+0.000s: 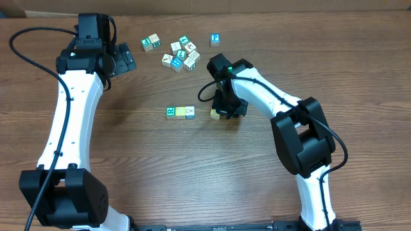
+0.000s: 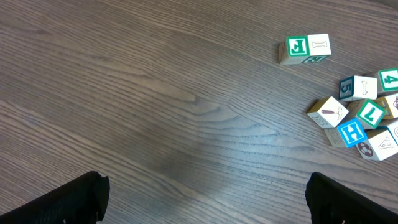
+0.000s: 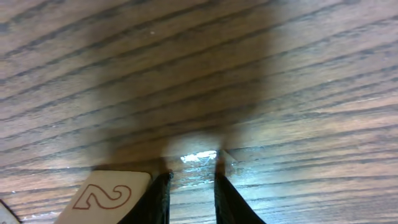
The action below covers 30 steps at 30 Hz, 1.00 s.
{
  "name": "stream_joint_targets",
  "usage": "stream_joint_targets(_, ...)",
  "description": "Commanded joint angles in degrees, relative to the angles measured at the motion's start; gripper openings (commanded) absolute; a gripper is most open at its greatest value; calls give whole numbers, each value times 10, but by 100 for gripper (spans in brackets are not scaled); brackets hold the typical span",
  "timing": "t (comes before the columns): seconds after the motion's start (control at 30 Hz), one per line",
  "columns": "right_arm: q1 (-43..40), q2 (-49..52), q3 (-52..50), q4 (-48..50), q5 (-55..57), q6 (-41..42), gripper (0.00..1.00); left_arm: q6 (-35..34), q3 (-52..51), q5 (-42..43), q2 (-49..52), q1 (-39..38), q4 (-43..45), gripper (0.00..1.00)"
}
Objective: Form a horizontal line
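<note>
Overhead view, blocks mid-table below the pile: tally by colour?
teal-letter block: 1
pale yellow blocks: 2
blue-mark block: 1
Total: 4

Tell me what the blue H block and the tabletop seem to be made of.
Blue H block: probably wood, with pale bare edges and faces printed in matte paint. Tabletop: wood or wood-look laminate, brown with streaky grain and a slight sheen; which one cannot be told.
</note>
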Motion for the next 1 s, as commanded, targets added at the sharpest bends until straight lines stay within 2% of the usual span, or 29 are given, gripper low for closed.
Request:
stream_joint_targets(0.0,0,-7,-9,12,-43,-20,20,2,1,-10,2,-2,1,100)
stream_joint_targets(0.13,0,-7,-9,28,-76,-22,20,2,1,-10,2,-2,1,100)
stream_joint_targets(0.73,4,-7,-9,52,-76,-48,20,2,1,-10,2,-2,1,100)
stream_joint_targets(0.97,4,-7,-9,52,-14,-87,25,2,1,-10,2,-2,1,99)
